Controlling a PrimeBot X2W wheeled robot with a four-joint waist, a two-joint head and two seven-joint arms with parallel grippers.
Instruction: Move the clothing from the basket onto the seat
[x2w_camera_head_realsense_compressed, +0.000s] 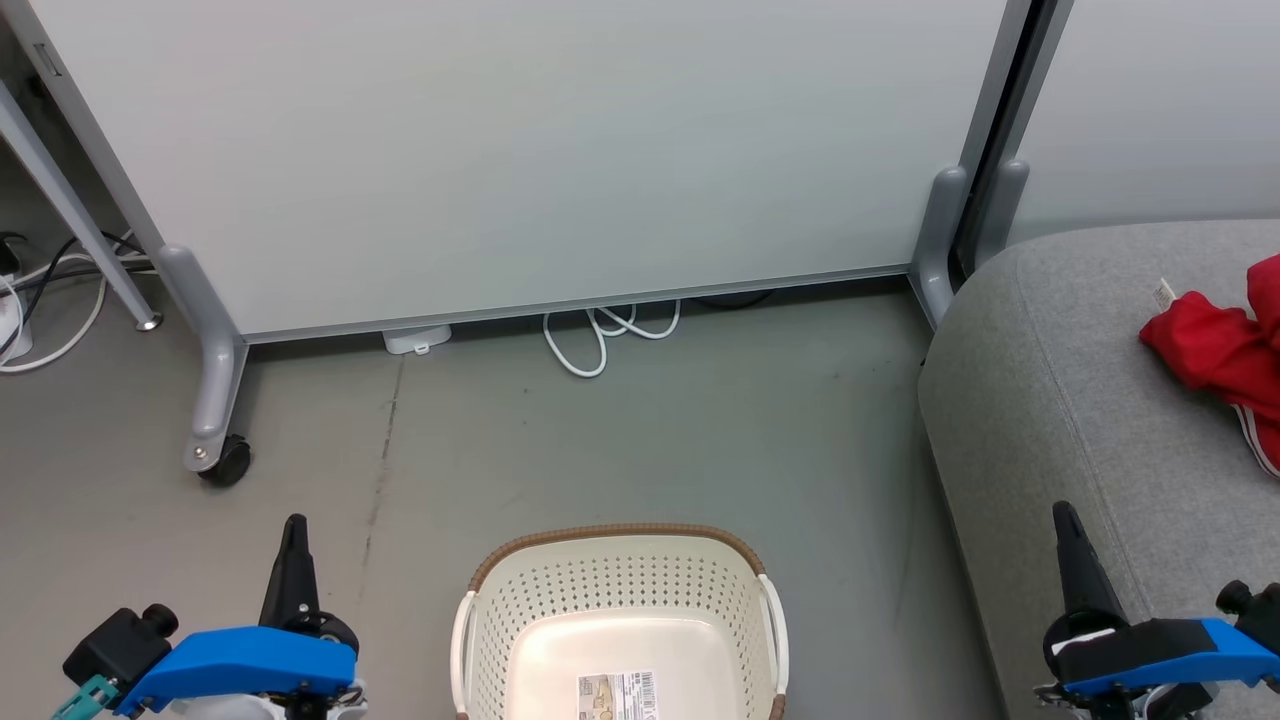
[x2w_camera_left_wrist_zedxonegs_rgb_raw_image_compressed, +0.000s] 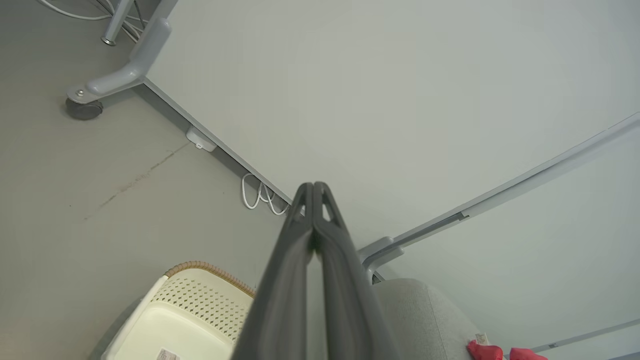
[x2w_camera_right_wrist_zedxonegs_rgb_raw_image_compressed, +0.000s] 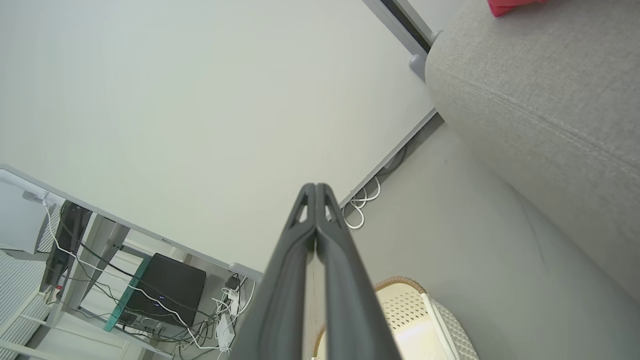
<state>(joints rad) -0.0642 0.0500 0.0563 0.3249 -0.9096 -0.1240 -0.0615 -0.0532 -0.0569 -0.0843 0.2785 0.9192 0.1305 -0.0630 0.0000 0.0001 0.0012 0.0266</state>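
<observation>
Clothing (x2w_camera_head_realsense_compressed: 1212, 352) on seat (x2w_camera_head_realsense_compressed: 1050, 420) — basket (x2w_camera_head_realsense_compressed: 620, 582) nearby

Bright, even light; sharp, wide-angle-warped edges.

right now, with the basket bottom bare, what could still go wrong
1. The clothing runs off the head view's right edge, so whether all of it rests on the seat cannot be checked.
2. The near side of the basket is cropped; something may lie there unseen.

Head view: high, facing forward-down on basket (x2w_camera_head_realsense_compressed: 620, 578), seat (x2w_camera_head_realsense_compressed: 1050, 400). Wrist views: low, facing partition (x2w_camera_left_wrist_zedxonegs_rgb_raw_image_compressed: 400, 100); all share basket, seat.
</observation>
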